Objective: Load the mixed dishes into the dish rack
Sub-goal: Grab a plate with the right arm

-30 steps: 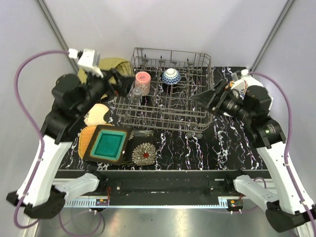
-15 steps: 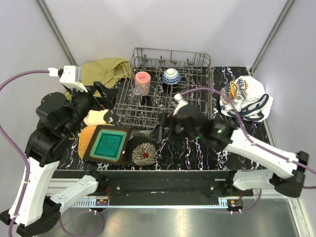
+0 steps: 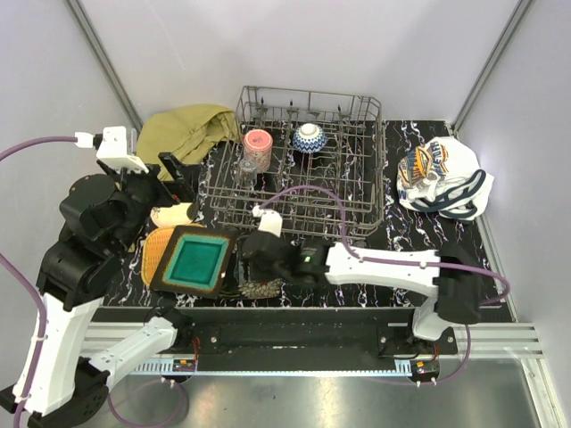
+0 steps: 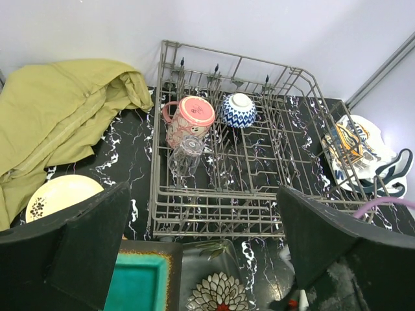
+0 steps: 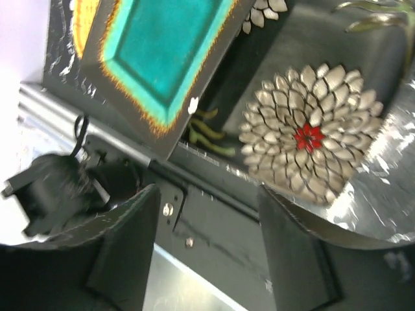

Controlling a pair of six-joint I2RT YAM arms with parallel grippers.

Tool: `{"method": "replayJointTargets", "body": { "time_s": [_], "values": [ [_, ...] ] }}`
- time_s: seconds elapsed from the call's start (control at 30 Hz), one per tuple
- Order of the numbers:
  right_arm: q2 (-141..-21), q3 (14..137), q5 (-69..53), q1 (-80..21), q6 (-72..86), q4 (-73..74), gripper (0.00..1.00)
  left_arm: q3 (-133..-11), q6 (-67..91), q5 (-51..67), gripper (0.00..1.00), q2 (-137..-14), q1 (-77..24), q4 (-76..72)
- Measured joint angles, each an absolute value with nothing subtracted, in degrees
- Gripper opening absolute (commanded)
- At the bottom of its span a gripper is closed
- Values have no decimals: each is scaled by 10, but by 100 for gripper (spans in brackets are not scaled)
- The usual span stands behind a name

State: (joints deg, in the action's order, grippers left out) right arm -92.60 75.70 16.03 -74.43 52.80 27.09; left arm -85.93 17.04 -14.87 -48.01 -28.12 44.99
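The dish rack (image 3: 357, 192) (image 4: 220, 210) holds a pink cup (image 3: 257, 146) (image 4: 192, 116), a clear glass (image 3: 245, 169) (image 4: 186, 153) and a blue-patterned bowl (image 3: 309, 136). In front of it lie a teal square plate (image 3: 196, 259) (image 5: 162, 45), an orange plate (image 3: 157, 246), a cream plate (image 3: 172, 214) (image 4: 61, 194) and a dark floral plate (image 3: 266, 285) (image 5: 305, 139). My right gripper (image 3: 252, 272) (image 5: 209, 194) hangs open over the floral plate, behind the table's front rail, nothing between its fingers. My left gripper (image 3: 180, 176) (image 4: 202, 214) is open, high at the rack's left.
An olive-yellow cloth (image 3: 187, 129) (image 4: 58, 116) is bunched at the back left beside the rack. A white printed cloth (image 3: 442, 178) (image 4: 360, 146) lies at the right of the rack. The plates overlap each other at the front left.
My right arm has swung from the rack's right side across to the front, down by the floral plate, its jaws narrowing slightly. My left arm has drawn back leftwards from the rack.
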Motion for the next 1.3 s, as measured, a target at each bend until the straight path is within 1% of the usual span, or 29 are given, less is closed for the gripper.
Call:
{"method": "replayJointTargets", "body": {
  "time_s": [0.13,0.4,0.6,0.87,1.1,1.3],
  "values": [
    [-978,766,192,-759,536,232,61,-860,172,-149,99,-475,-281,456],
    [-1065,791,272,-804,531,155,58,-870,172,-149,99,-476,-281,469],
    [-1102,792,321,-825,540,108,56,-870,171,-149,99,-473,-281,472],
    [-1132,792,366,-825,566,70,52,-870,169,-148,99,-470,-281,472],
    [-1167,790,386,-825,605,31,51,-870,169,-141,99,-470,-281,472],
    [-1202,791,396,-825,638,5,47,-870,168,-135,99,-470,-281,472]
  ]
}}
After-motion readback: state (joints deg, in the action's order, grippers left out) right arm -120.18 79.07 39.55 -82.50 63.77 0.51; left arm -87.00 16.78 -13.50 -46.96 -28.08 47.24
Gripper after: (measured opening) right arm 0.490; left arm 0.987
